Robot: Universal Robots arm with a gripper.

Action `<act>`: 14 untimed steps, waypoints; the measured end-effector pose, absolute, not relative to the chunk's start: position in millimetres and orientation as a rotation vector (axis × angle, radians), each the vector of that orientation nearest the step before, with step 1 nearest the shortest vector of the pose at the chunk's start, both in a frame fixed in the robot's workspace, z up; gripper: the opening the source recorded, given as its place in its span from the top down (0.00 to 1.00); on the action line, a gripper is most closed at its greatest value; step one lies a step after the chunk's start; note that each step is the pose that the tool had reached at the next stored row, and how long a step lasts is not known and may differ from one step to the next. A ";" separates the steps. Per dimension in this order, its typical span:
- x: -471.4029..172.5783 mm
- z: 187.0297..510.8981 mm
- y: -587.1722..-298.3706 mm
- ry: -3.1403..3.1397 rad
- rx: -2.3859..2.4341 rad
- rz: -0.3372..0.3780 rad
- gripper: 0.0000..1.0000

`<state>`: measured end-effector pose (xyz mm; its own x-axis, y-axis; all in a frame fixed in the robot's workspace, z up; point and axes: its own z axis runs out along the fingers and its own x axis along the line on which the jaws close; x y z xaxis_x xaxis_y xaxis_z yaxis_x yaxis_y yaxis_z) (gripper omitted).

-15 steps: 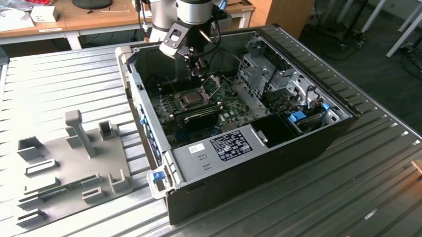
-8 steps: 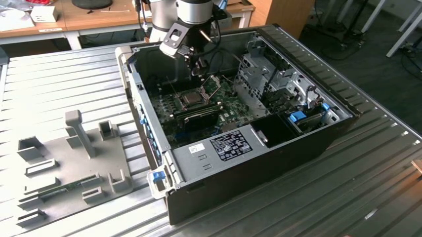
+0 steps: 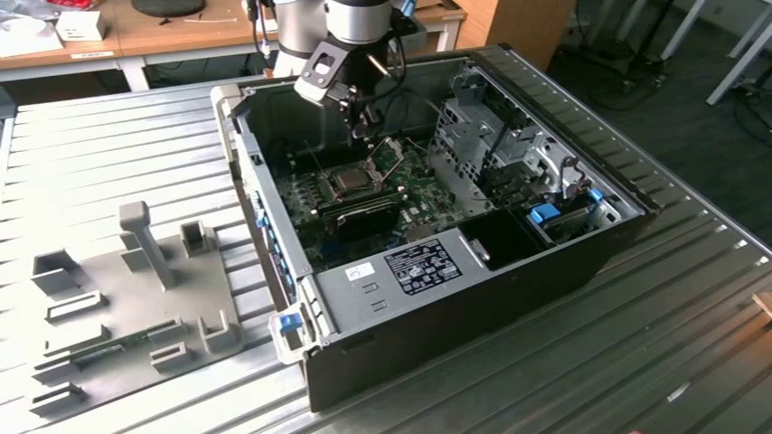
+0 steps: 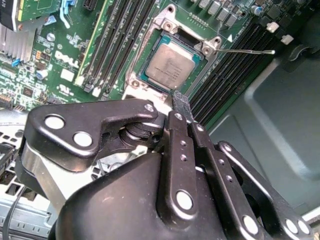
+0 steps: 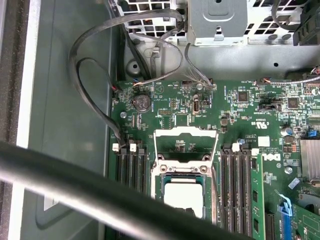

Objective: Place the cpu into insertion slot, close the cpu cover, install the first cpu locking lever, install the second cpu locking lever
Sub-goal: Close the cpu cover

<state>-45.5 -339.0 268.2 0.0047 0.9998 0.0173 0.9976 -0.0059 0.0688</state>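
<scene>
The cpu (image 4: 170, 65) lies flat in the insertion slot (image 4: 145, 80) on the green board, its grey metallic top facing up; it is also seen in the first wrist view as the cpu (image 5: 184, 197). The cpu cover (image 5: 186, 145) stands open, tilted up from its hinge beyond the socket, and appears as a raised silvery frame (image 3: 389, 155) in the exterior view. A thin locking lever (image 4: 245, 51) sticks out sideways from the socket. My gripper (image 4: 180, 101) hovers just above the socket's edge, shut with nothing in it; in the exterior view the gripper (image 3: 360, 127) hangs over the board.
The open computer case (image 3: 579, 262) lies on a ribbed metal table (image 3: 108, 154). Black memory slots (image 4: 120, 35) flank the socket on both sides. Loose grey cables (image 5: 95, 75) loop beside the board. A drive cage (image 3: 476, 127) rises at the exterior view's right. A grey fixture plate (image 3: 133, 298) sits left.
</scene>
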 end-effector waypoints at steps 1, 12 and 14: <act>-45.3 268.2 -339.0 2.189 2.200 0.094 0.90; -44.3 271.4 -338.9 2.189 2.200 0.094 0.90; -44.3 272.0 -338.9 2.189 2.200 0.094 0.90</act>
<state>-44.3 -338.9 272.0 0.0048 0.9998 0.0171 0.9976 -0.0060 0.0687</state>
